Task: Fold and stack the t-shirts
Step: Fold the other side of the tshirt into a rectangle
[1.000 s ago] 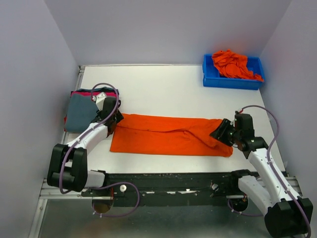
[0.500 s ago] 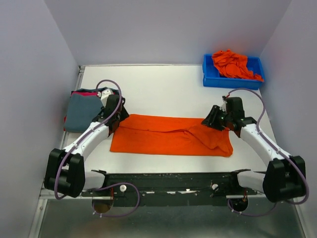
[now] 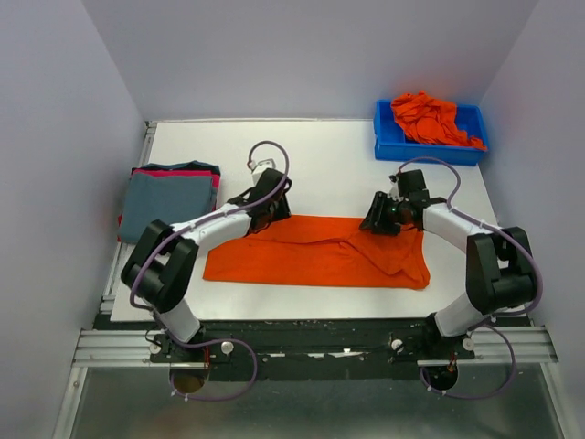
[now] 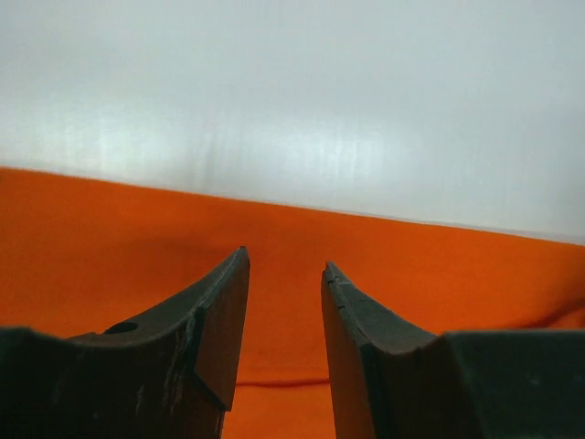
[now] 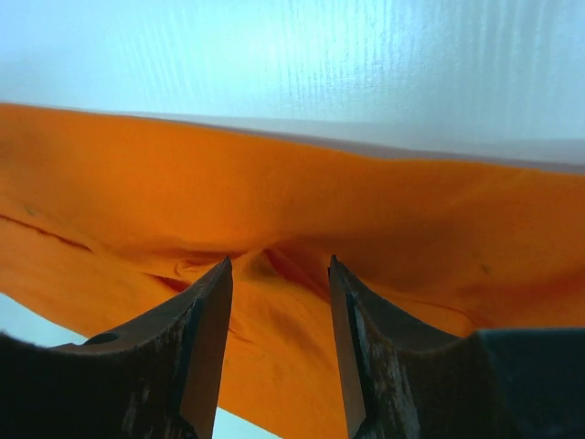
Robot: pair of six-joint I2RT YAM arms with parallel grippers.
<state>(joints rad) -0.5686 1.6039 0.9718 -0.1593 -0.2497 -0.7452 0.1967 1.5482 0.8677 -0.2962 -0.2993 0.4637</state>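
White bench (image 3: 320, 155) carries one orange shirt (image 3: 311, 261), spread flat as a long strip. At its far edge the left fingers (image 4: 224, 302) stand apart and hold nothing. The right fingers (image 5: 206, 311) are also apart, over a wrinkle. Left of the shirt lies a folded stack (image 3: 169, 201), grey-blue on top. Beyond its right end a bin (image 3: 425, 154) holds more orange shirts (image 3: 425, 117).

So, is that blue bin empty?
No. Crumpled orange shirts are heaped inside the bin, rising above its rim.

White table (image 3: 320, 165), orange t-shirt (image 3: 311, 261) ctr, folded stack (image 3: 169, 201) L, blue bin (image 3: 425, 154) back-R
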